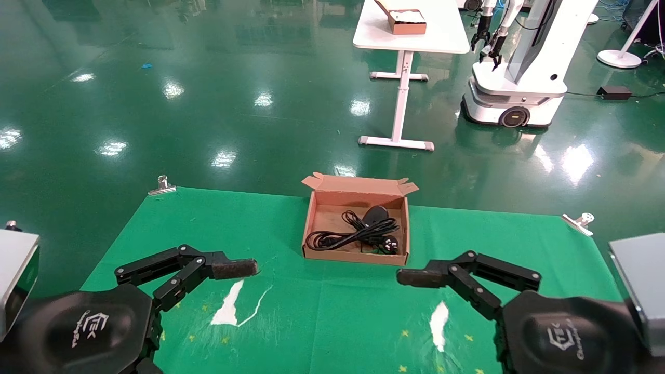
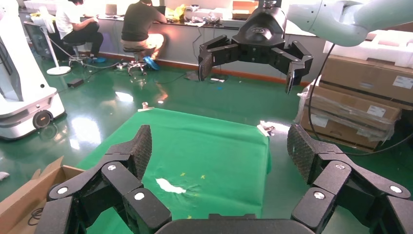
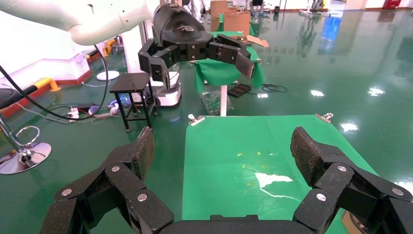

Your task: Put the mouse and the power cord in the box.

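We see the mouse (image 1: 375, 213) and the power cord (image 1: 347, 237) already inside the box (image 1: 314, 214), near the far edge of the green cloth (image 1: 322, 311). The cord lies approx. left-right, plug (image 1: 390, 243) at the right. Left gripper (image 1: 244, 268) and right gripper (image 1: 410, 277) hover near us, both spread wide, holding nothing. Logos on the wrists are not readable.

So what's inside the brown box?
Inside the box lie the mouse and the coiled power cord, its plug nearest the robot. The floor under them is covered. Both grippers, left and right, hover open nearby.
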Motion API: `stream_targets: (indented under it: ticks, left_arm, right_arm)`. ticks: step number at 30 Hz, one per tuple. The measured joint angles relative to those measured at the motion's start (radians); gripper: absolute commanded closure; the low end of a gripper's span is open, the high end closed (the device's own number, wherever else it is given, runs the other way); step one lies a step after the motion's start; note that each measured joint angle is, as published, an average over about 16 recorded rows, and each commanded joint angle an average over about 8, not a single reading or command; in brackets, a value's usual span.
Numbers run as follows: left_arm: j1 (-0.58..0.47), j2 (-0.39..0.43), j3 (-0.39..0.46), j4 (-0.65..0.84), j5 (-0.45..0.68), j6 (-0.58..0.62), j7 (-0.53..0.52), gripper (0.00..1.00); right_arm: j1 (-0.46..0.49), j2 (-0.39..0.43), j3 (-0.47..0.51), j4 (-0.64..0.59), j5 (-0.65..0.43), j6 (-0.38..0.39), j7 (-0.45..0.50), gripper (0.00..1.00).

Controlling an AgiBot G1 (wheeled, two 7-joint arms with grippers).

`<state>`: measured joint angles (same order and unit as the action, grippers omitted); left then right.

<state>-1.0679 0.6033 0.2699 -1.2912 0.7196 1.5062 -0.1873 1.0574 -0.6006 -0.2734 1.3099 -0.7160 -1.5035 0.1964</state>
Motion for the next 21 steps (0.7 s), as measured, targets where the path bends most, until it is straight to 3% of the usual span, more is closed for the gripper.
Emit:
stream_targets:
  ticks: [21]
  left_arm:
    - [-0.005, 0.006, 0.007, 0.006, 0.008, -0.008, 0.000, 0.00]
  right_arm:
    - [0.014, -0.009, -0.005, -0.022, -0.012, 0.007, -0.008, 0.00]
